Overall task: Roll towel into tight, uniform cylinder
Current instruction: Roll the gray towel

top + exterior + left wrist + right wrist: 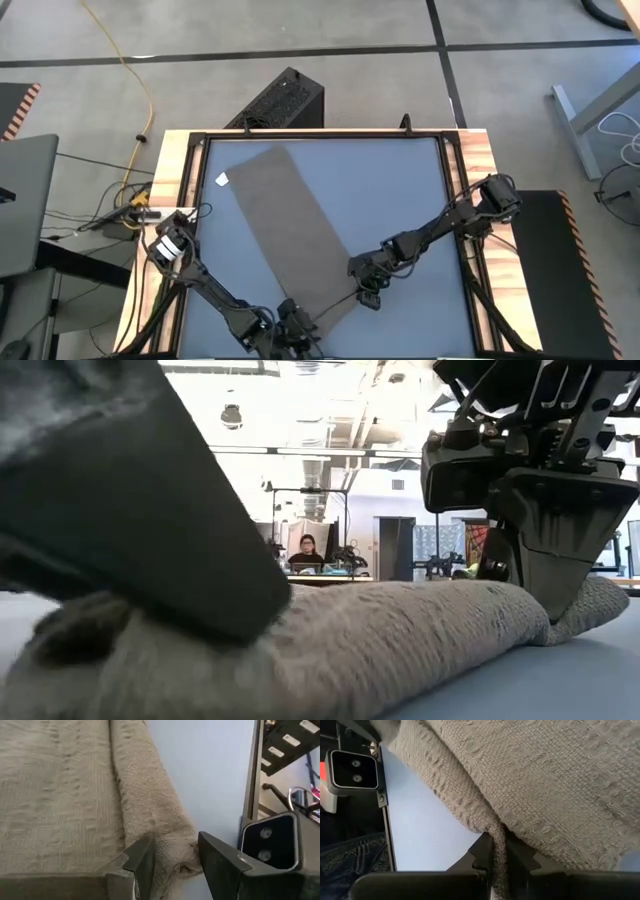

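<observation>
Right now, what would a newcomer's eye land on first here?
The long taupe towel lying diagonally across the blue table, a small white tag at its far edge. At the near end, the left gripper straddles the rolled edge, while the right gripper pinches a fold at the other corner.

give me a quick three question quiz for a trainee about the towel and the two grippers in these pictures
1. True or false: the towel is already a finished cylinder.
2. Which gripper pinches a thin fold of the towel's edge: A left gripper, B right gripper?
3. Where on the towel is the roll starting?

Key: 1 false, most of it lies flat. 2 B; the left straddles the thicker rolled end. 3 At the near end, where both grippers are.
</observation>
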